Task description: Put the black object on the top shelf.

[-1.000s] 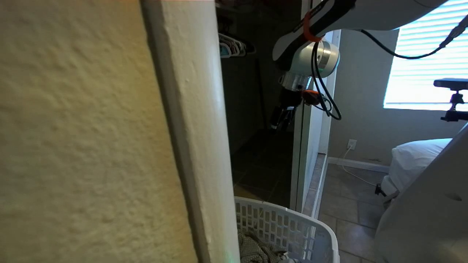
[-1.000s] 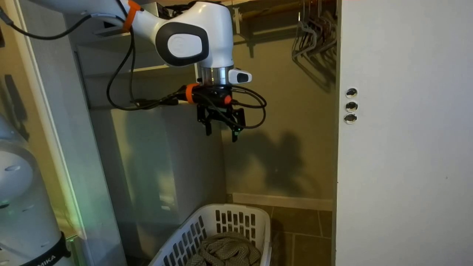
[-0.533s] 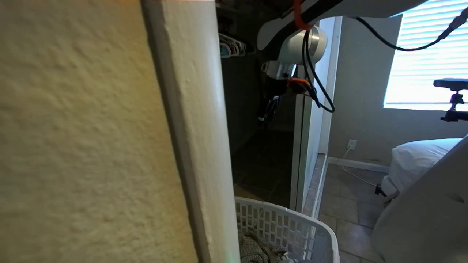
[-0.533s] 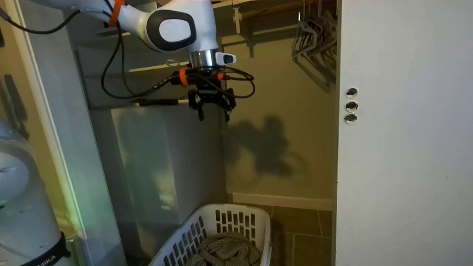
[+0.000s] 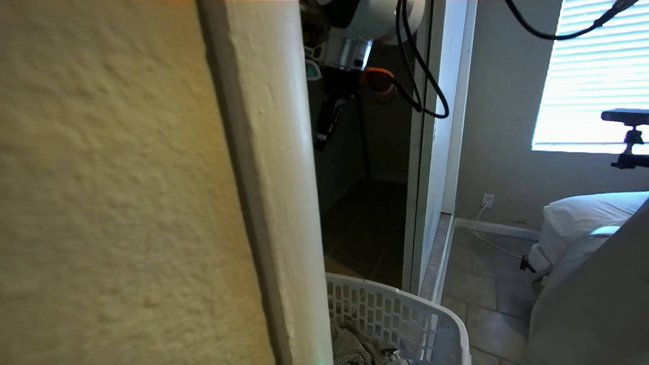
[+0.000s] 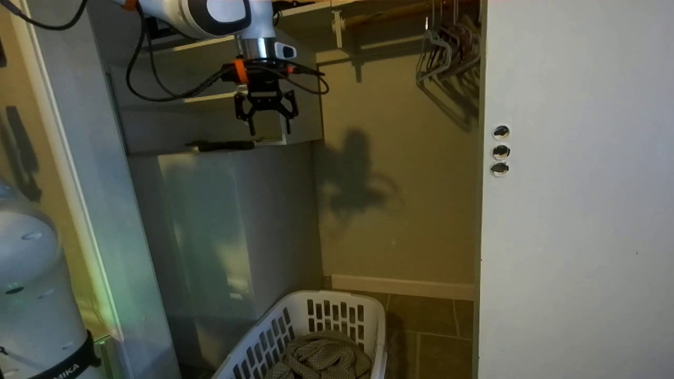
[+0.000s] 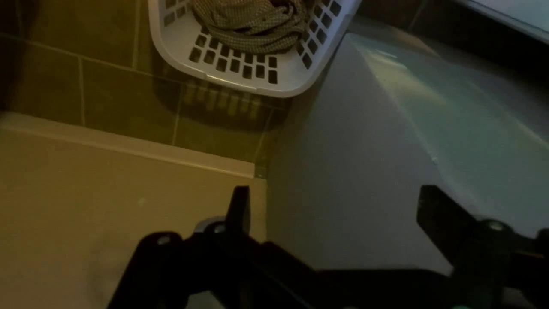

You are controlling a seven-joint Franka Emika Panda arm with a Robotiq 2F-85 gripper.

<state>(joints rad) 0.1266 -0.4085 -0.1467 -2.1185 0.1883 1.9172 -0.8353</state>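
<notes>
Free above basket (image 6: 337, 296) — room between shelves (image 6: 210, 98) unclear.

White robot arm (image 6: 224, 9), pincer (image 6: 270, 130) pointing downward, two fingers (image 7: 436, 216) spread apart

In an exterior view, the long, narrow black object (image 6: 227, 146) lies flat and lengthwise along the front of the lowest level of the pale grey, boxy shelving unit (image 6: 308, 113). Its left end looks thinner than the rest; its material cannot be told. Above it run a straight, pale-edged middle shelf board (image 6: 210, 98) and a similar upper shelf board (image 6: 202, 44), partly hidden.
</notes>
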